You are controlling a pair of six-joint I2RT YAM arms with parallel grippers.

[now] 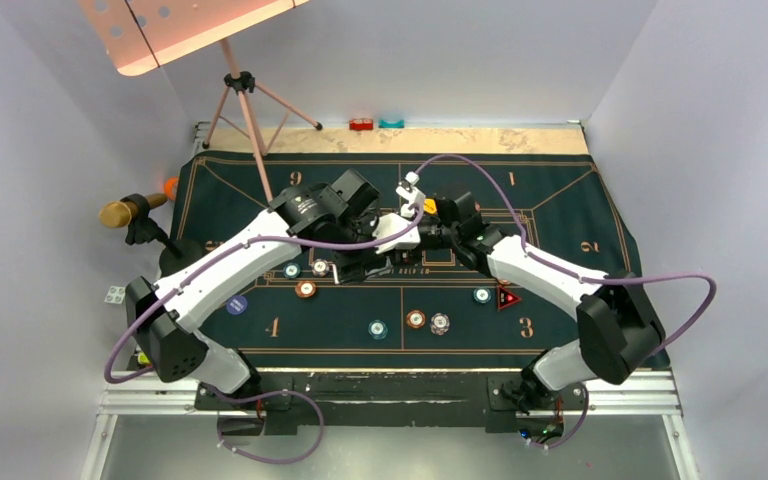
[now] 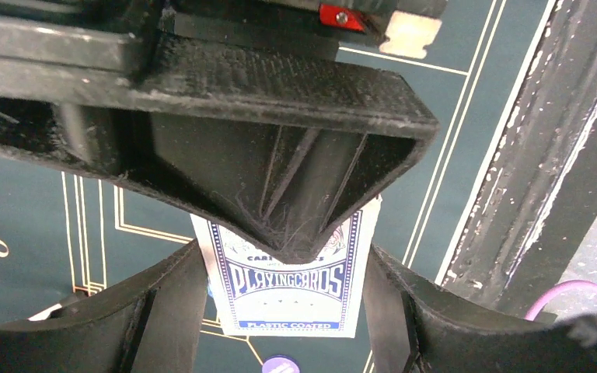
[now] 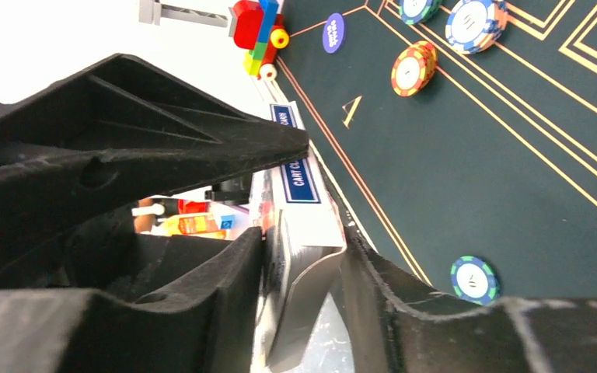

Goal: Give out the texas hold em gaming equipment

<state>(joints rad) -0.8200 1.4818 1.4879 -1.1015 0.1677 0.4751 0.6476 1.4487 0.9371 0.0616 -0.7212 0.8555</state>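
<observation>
A blue-and-white playing-card box [image 2: 288, 287] hangs over the green mat, gripped across its width by my left gripper [image 2: 284, 311], which is shut on it. My right gripper [image 3: 303, 280] has come in from the other side. Its fingers press on both sides of the box's [image 3: 299, 210] open end, where a flap sticks out. On the mat lie teal chips [image 1: 378, 328] [image 1: 482, 295], orange chips [image 1: 305, 289] [image 1: 415, 319], a white-red chip [image 1: 440, 323], a blue disc [image 1: 237, 305] and a red triangle marker [image 1: 506, 297].
The green gold-lined mat [image 1: 580, 220] covers the table. A tripod [image 1: 245, 95] stands at the back left and a microphone [image 1: 130, 212] at the left edge. Small red [image 1: 361, 124] and teal [image 1: 391, 123] blocks sit beyond the mat's far edge.
</observation>
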